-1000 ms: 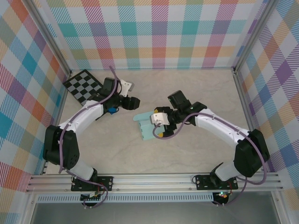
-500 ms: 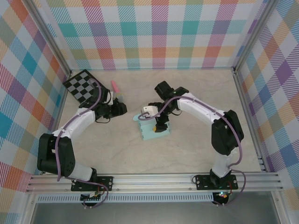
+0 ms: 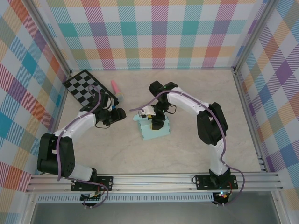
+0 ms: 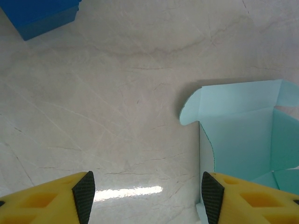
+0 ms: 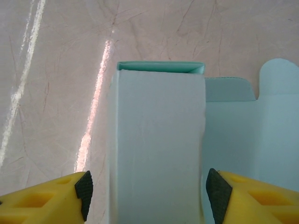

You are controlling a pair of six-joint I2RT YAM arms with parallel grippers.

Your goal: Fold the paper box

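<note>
Right gripper [image 5: 148, 189] jaws parted astride the paper box's [image 5: 156, 140] raised wall, likely to pinch and fold it; left gripper [image 4: 145, 193] released, empty, at box's 10 o'clock.

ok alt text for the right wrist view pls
A raised panel of the pale mint paper box stands between the open yellow fingers of the right gripper, over a marbled tabletop; more of the card spreads beside it.

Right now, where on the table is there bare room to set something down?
Widest bare patch: the near table between the paper box and the arm bases. Also bare: the strip between the right arm and the right wall. Crowded: from the checkerboard past the left gripper to the paper box, where the right gripper hangs.
</note>
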